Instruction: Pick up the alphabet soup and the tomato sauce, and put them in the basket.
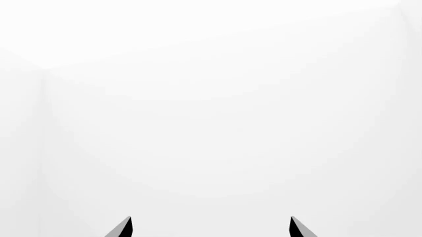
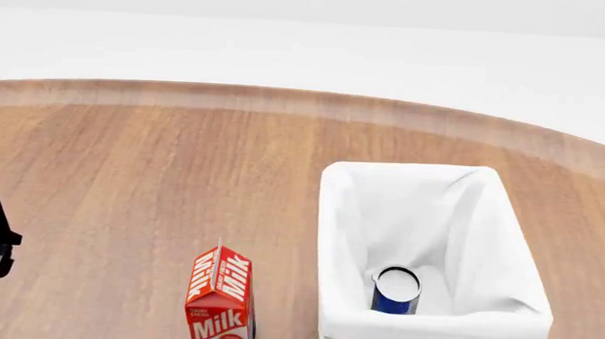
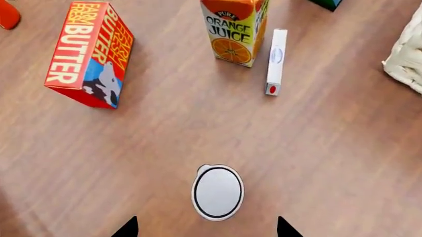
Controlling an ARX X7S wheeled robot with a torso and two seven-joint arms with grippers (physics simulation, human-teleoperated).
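While both fingers gape empty | cylindrical alphabet soup [image 2: 395, 289] upright in cloth-lined wicker basket [image 2: 337, 217]

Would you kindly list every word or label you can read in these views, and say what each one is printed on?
"Milk", on two faces of the red milk carton; its small print is too small to read.
"FARM FRESH BUTTER", on two faces of the butter box.
"PURE ORANGE JUICE", on the orange juice carton.
The slim white box bears marks too blurred to read.
The blue can in the basket shows no readable label.
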